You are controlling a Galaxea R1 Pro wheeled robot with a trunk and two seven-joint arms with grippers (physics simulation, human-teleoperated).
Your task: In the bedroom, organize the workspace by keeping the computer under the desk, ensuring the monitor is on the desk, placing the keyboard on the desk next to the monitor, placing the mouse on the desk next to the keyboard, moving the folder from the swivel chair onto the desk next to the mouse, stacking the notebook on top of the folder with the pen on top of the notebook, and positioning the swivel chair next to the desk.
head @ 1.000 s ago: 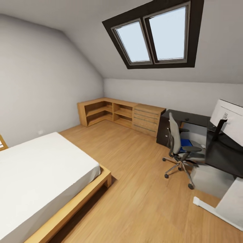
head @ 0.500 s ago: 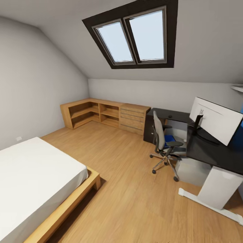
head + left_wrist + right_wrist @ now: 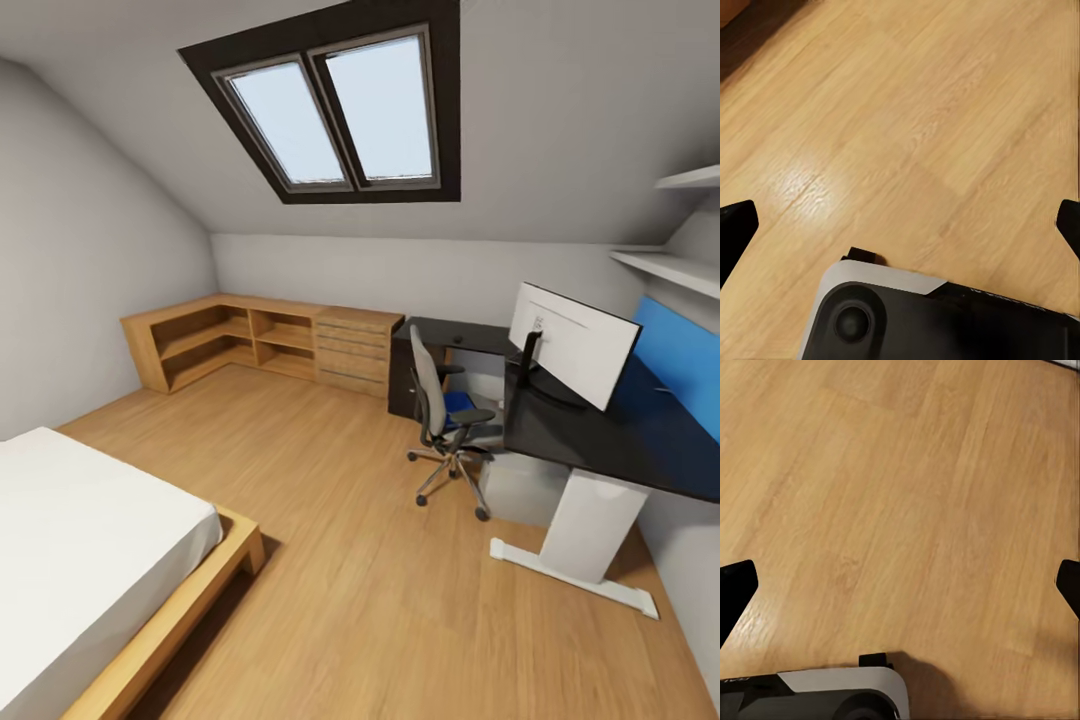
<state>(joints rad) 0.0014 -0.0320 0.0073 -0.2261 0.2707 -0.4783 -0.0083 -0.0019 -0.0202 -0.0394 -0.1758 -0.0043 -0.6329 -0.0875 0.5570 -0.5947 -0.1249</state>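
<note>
The desk (image 3: 612, 442), with its glossy black top, stands at the right in the head view. On it the monitor (image 3: 578, 348) shows its white back. The grey swivel chair (image 3: 432, 398) stands in front of the desk's inner corner, and the blue folder (image 3: 461, 402) lies on its seat. A pale grey box, the computer (image 3: 518, 488), sits on the floor under the desk. The keyboard, mouse, notebook and pen are hidden or too small to make out. My left gripper (image 3: 900, 225) and right gripper (image 3: 900, 585) hang open over the wooden floor, each holding nothing.
A white bed (image 3: 90, 540) in a wooden frame lies at the near left. Low wooden cabinets (image 3: 270, 345) line the far wall. Wall shelves (image 3: 672, 268) and a blue panel (image 3: 682, 370) sit above the desk. Open floor (image 3: 350, 560) stretches between bed and chair.
The whole head view has swung to the right, so the camera moved; the desk and monitor now show in full. Nothing in the room has shifted.
</note>
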